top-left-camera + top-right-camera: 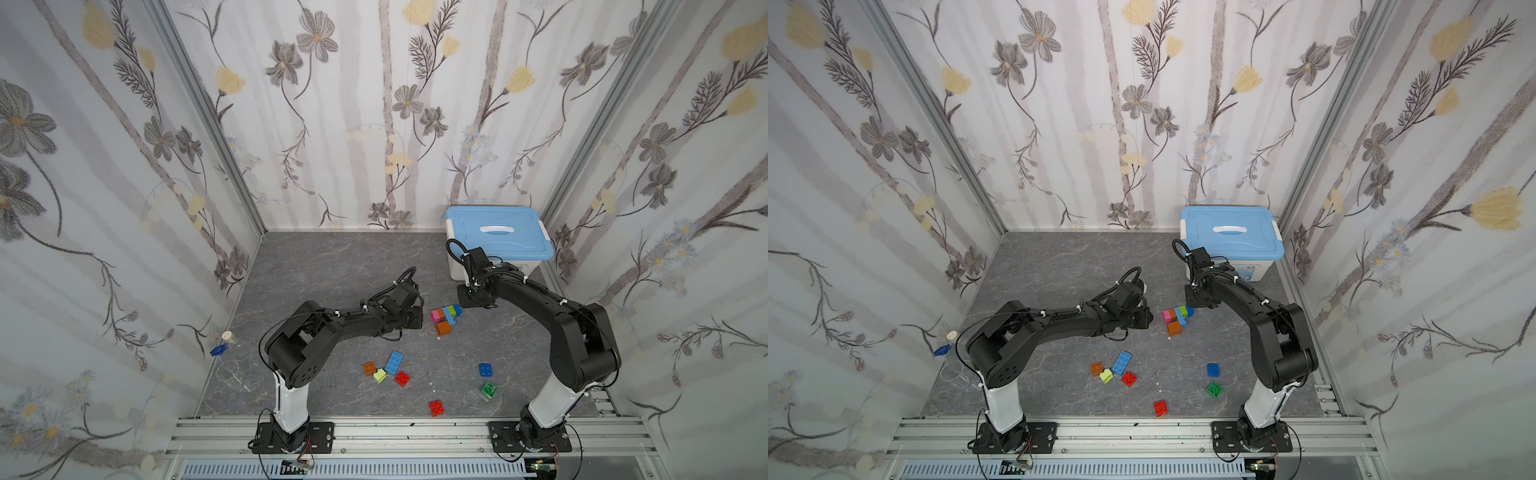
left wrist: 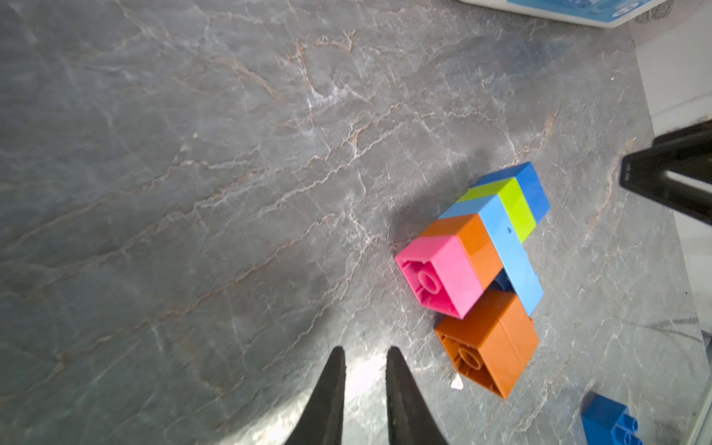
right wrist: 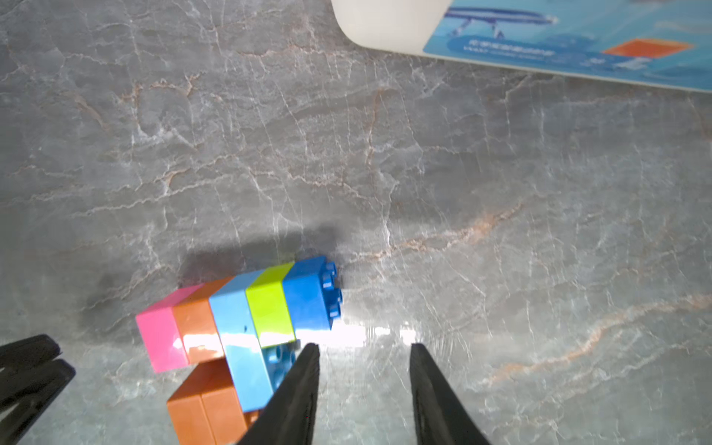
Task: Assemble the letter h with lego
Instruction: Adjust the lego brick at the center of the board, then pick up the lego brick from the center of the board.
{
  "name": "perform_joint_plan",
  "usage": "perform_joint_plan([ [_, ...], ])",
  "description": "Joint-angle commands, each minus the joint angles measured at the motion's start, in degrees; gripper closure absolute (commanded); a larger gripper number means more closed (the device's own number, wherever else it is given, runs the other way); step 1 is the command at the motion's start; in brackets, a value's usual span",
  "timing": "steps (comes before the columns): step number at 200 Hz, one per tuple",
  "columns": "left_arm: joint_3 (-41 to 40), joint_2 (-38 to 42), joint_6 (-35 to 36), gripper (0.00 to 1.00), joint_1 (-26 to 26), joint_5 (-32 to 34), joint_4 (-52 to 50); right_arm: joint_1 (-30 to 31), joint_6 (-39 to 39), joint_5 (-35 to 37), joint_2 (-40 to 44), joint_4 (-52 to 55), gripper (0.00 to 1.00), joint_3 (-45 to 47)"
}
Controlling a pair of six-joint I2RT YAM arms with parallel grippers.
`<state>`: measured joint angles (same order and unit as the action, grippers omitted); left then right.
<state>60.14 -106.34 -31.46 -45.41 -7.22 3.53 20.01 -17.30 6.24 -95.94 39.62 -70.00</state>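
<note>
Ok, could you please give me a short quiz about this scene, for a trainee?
1. True or false: the right gripper holds the assembled lego piece.
2. Which brick ends that piece's five-brick row, beside an orange one? A pink, B red, C green.
3. How many loose red bricks lie on the table?
Key: 1 false, its jaws stand open around nothing; 2 A, the pink brick; 3 two.

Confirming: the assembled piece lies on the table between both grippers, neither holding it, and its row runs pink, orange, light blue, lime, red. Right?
Not quite. The row's last brick is blue, not red; the right wrist view shows it. The rest stands: the assembled piece lies on the table between the left gripper and the right gripper, neither holding it.
</note>
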Motion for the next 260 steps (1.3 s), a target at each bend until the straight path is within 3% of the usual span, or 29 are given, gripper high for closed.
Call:
perform_joint_plan([
  [1, -2.0, 4.0, 1.0, 0.76, 0.9, 2.5, -0.1, 1.2, -2.1, -0.5, 5.5, 0.7, 0.57, 2.7],
  [25, -4.6, 10.8, 2.6, 0.72, 2.4, 5.6, -3.8, 4.9, -0.5, -4.8, 11.2, 2.6, 0.54, 5.3],
  [52, -7.4, 20.1, 3.6, 0.64, 4.8, 11.3, -11.6, 14.2, 1.1, -5.7, 13.1, 4.2, 0.5, 4.8],
  [70, -8.3, 26.4, 0.8, 0.52, 6.2, 18.4, -20.7, 20.3, 1.8, -5.6, 12.1, 3.5, 0.46, 3.7],
  [88, -10.1, 32.7, -5.2, 0.31, 8.4, 23.6, -29.1, 26.0, 2.9, -6.2, 8.6, 2.9, 0.39, 1.3],
  [104, -13.0, 39.4, -9.7, 0.13, 11.4, 24.9, -33.9, 32.1, 3.9, -3.2, 4.9, 2.3, 0.16, -0.9],
  [127, -13.9, 46.7, -9.6, 0.03, 16.8, 24.7, -40.5, 36.9, 5.8, -2.9, -1.6, 2.0, 0.01, -3.4],
  [149, -13.2, 48.9, -8.2, 0.0, 21.8, 22.0, -44.4, 39.5, 5.5, -4.9, -5.9, 1.1, 0.01, -5.0],
  [208, -14.5, 47.7, -10.3, 0.0, 32.8, 8.5, -43.0, 44.2, -5.7, -8.6, -11.9, 4.7, 0.19, -11.4],
  [260, -16.7, 47.7, -12.3, 0.02, 35.9, 4.1, -41.9, 44.9, -9.9, -9.1, -8.1, 2.9, 0.32, -2.7],
])
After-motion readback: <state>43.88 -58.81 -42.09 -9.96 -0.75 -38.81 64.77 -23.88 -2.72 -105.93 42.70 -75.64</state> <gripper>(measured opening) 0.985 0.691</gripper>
